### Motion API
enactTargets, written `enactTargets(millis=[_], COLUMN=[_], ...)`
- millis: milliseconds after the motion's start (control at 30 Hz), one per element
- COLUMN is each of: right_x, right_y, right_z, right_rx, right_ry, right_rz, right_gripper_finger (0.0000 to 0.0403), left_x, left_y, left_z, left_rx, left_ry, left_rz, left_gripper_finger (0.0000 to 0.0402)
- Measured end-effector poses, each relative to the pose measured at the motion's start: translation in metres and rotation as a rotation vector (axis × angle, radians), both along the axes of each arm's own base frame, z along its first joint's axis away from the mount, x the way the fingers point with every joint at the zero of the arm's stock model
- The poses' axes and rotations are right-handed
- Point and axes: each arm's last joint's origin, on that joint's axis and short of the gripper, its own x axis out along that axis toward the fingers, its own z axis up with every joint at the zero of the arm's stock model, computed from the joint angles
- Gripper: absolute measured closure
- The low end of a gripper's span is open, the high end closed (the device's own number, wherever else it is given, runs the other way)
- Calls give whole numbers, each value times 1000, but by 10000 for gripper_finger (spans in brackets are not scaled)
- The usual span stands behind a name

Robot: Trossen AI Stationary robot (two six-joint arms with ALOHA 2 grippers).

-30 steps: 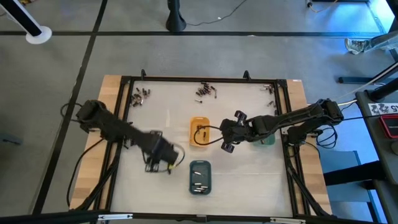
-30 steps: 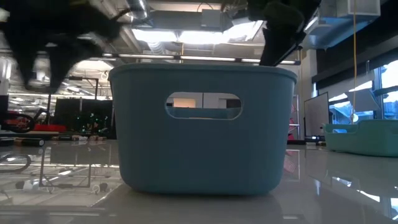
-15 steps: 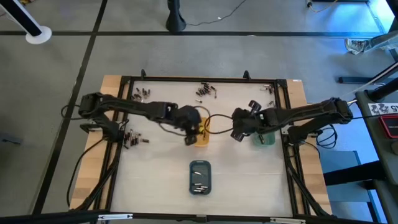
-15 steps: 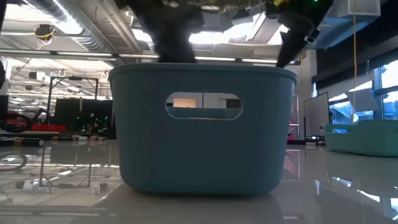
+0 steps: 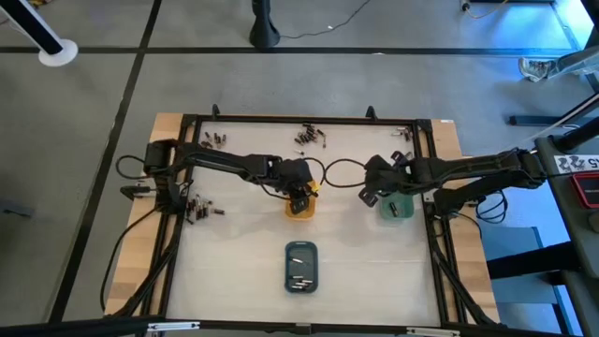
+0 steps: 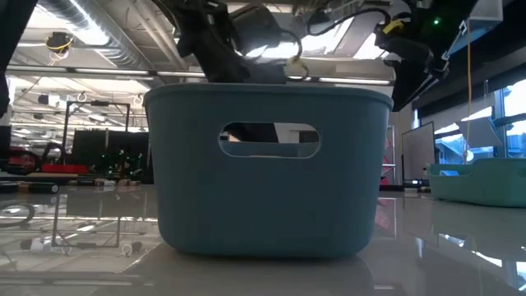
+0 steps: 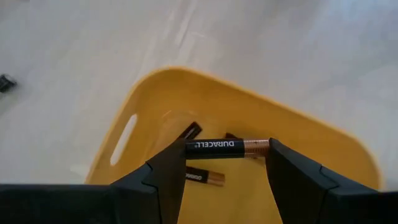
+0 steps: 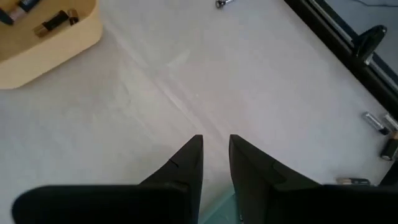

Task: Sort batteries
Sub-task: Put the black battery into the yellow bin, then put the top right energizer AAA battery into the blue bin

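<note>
My left gripper (image 5: 301,198) hovers over the orange tray (image 5: 299,213), shut on a black-and-copper battery (image 7: 227,147). Three more batteries (image 7: 199,176) lie on that tray's floor. My right gripper (image 5: 372,192) is between the orange tray and the green tray (image 5: 399,208); its fingers (image 8: 216,142) stand a narrow gap apart with nothing between them. Loose batteries lie in clusters on the table at the far left (image 5: 213,142), far middle (image 5: 311,137), far right (image 5: 404,134) and left edge (image 5: 201,208). The slate-blue tray (image 5: 300,267) holds a few cells. My left gripper holds the battery lengthwise between its two fingertips, the black end (image 7: 188,148) against one finger and the copper end (image 7: 264,147) against the other. The fingers come from above, slanting down. The battery lies level, lifted clear above the orange tray's floor.
A black frame (image 5: 192,120) borders the white table top. The slate-blue tray (image 6: 267,173) fills the middle of the low view, near the table's near edge. Cables loop over the table between the two arms (image 5: 337,168). Bare table lies on either side of the slate-blue tray.
My left gripper has swept from the near-left part of the table toward the far right, ending over the orange tray. My right gripper has drawn away from the orange tray toward the table's right, closer to the green tray.
</note>
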Motion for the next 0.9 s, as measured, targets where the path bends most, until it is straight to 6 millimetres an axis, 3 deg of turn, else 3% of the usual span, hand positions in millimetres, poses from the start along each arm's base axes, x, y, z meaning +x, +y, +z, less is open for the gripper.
enactTargets(millis=[467,900], right_x=[1,1], right_y=[5,4], right_z=[-3,-3], right_rx=[224,207], right_ry=[-29,-40], right_rz=[-64,-93], right_gripper_finger=[323,323], left_x=[1,1], left_y=[1,0], left_z=[-9,-7], left_rx=[-12,-47], left_ry=[27,13], left_rz=[89,140], left_gripper_finger=[210,129])
